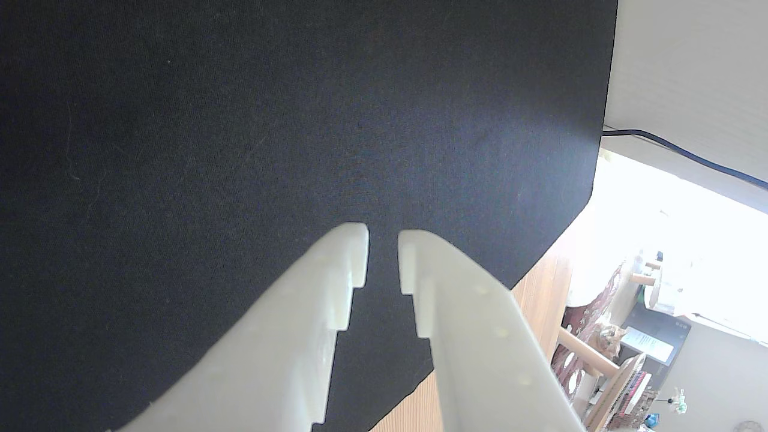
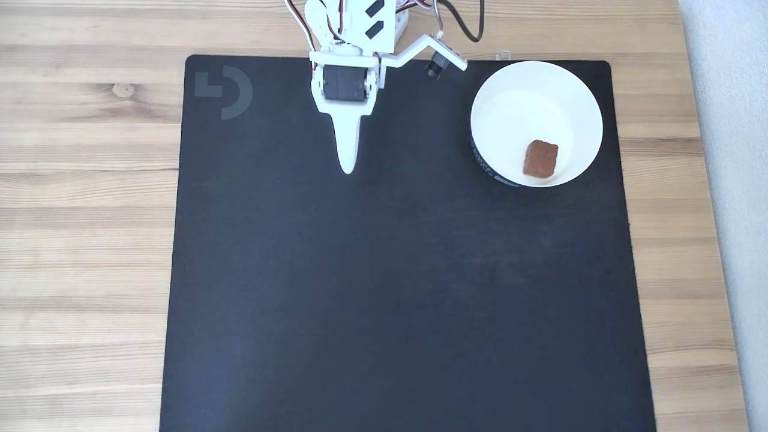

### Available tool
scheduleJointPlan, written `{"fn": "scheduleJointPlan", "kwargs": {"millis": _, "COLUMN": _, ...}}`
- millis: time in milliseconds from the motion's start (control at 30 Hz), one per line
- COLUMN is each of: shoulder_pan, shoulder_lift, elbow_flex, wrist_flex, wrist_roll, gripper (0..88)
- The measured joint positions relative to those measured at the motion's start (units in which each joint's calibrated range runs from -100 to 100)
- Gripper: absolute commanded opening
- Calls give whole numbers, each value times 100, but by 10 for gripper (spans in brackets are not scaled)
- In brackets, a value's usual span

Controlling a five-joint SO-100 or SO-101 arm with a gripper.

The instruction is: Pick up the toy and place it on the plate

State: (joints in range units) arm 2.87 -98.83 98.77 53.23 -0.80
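Fixed view: toy already in dish, gripper empty.

White two-finger gripper [image 2: 348,170] over black fabric mat [image 2: 396,270], jaws narrowly parted in wrist view [image 1: 384,234], holding nothing. Small reddish-brown rough block [image 2: 540,158] well off from gripper, at right in fixed view, resting inside round white bowl-like dish [image 2: 504,108], near its lower wall. Little risk left, probably; a careless sweep toward that side could knock the dish and tip the block out.

A black mat [image 2: 408,288] covers a light wooden table [image 2: 84,210] in bright daylight.
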Motion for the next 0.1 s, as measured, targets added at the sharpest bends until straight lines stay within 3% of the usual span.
{"fn": "scheduleJointPlan", "kwargs": {"millis": 100, "shoulder_pan": 0, "shoulder_lift": 0, "elbow_flex": 0, "wrist_flex": 0, "wrist_roll": 0, "gripper": 25}}
